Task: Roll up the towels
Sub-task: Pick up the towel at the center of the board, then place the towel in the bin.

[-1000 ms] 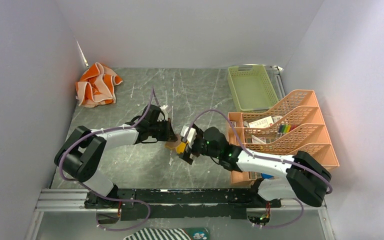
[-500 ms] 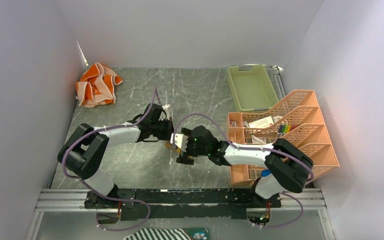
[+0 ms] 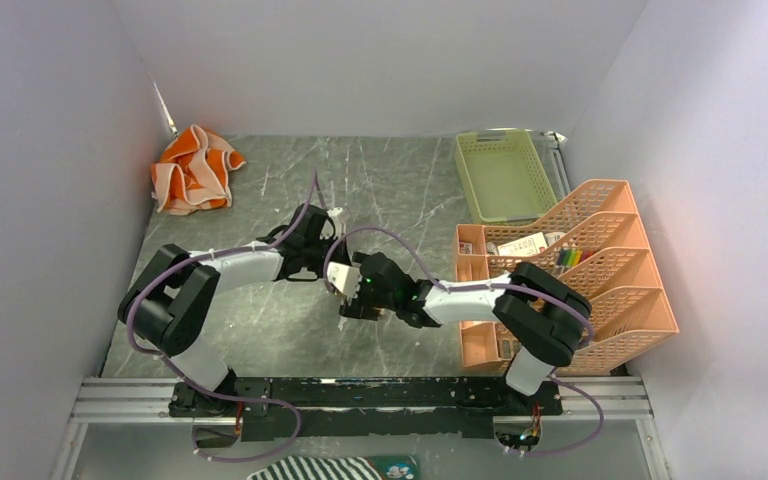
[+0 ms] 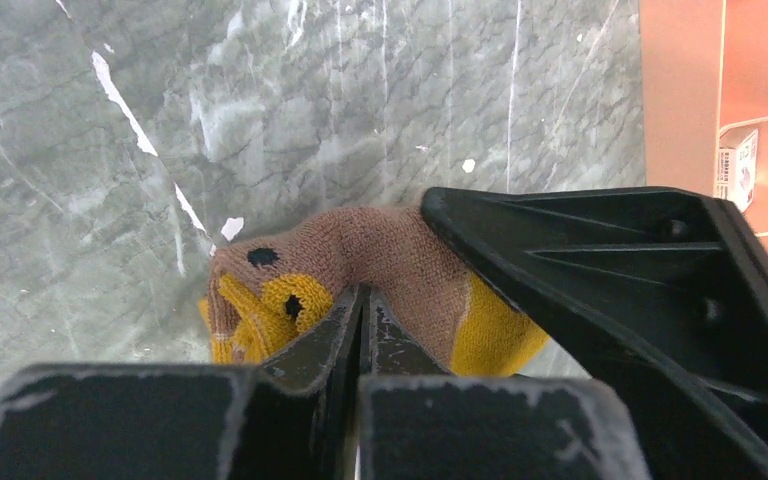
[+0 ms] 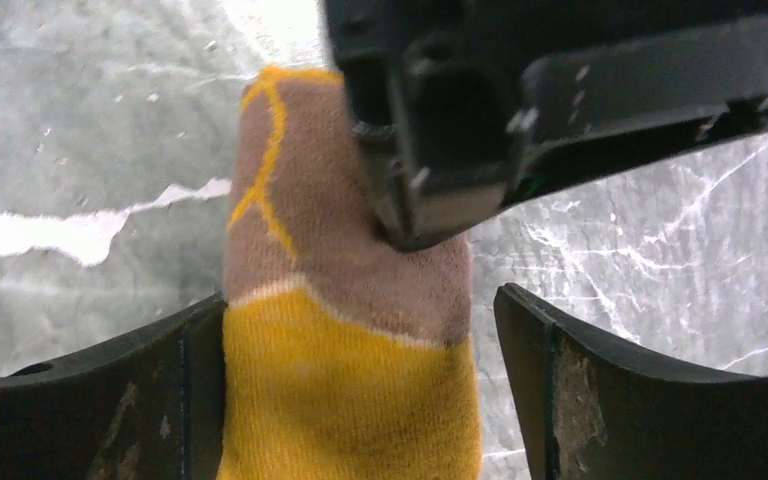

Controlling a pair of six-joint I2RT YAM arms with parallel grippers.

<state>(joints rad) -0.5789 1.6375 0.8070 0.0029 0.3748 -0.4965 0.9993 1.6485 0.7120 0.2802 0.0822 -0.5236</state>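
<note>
- Worktop (image 3: 260,330): flat and hard, so good for pressing a roll against. Work low on it, with no lifting of the cloth into the air.
- Orange towel (image 3: 192,170): crumpled in the far left corner, well apart from both arms, not rolled yet. Leave alone for now and do one towel at a time.
- Small yellow towel (image 4: 370,250): in the middle of the worktop, between the two arms. Looks like a short fat roll, brown at one end and yellow at the other. Probably close to done, so aim for tight and neat, with no loose flap sticking out.
- Right fingers (image 5: 358,310): spread wide, one on each side of the roll. One pad right up against the yellow cloth, the other just beside it with a small gap. Close slowly and evenly around the roll. Squeeze enough to stop it springing open, but not enough to squash it flat.
- Left fingers (image 4: 364,320): pressed together, tips down on the brown end of the roll. Cannot tell if a bit of cloth is nipped between them. Best left there until after a good hold from the other side. Then ease off gently and pull straight back, to avoid dragging an edge loose.
- Tiny space between the two sets of fingers: very little room here, so move only one side at a time to avoid a bump.
</note>
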